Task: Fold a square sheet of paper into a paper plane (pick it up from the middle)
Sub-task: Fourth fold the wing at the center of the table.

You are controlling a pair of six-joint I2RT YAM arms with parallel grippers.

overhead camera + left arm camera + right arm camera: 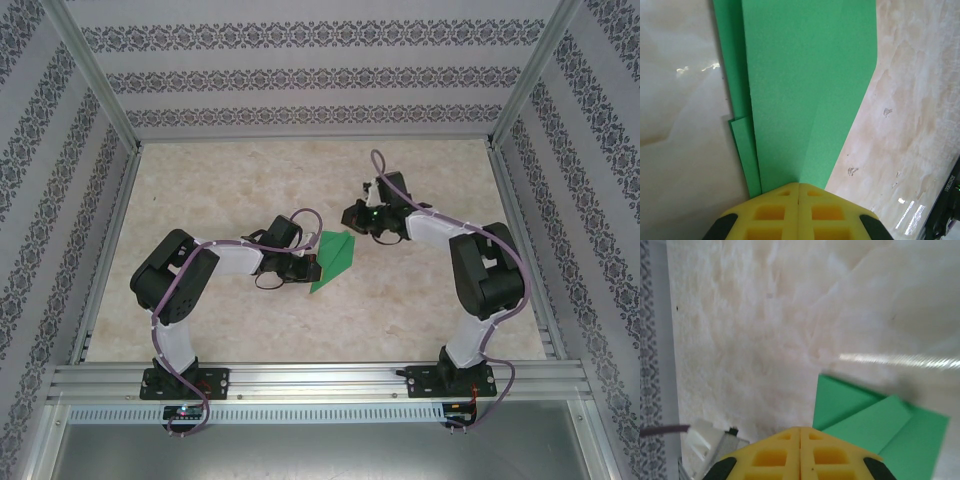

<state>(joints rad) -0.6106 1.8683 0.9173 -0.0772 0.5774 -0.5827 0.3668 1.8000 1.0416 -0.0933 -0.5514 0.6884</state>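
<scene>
The green sheet of paper (333,262), folded in layers to a pointed dart-like shape, lies flat on the marbled table between the two arms. My left gripper (308,268) is at its left edge. In the left wrist view the yellow fingertips are shut tight, and the left gripper (799,185) touches the near end of the paper (805,75), where a crease begins. Whether a layer is pinched cannot be told. My right gripper (352,216) is shut just past the paper's far right tip. From the right wrist, the right gripper (800,429) hangs beside a folded corner (870,425), not touching it.
The marbled tabletop (230,190) is boxed in by patterned walls and aluminium posts (95,80). An aluminium rail (320,380) carries both arm bases at the near edge. A white part of the other arm with its cable (705,440) sits low left in the right wrist view.
</scene>
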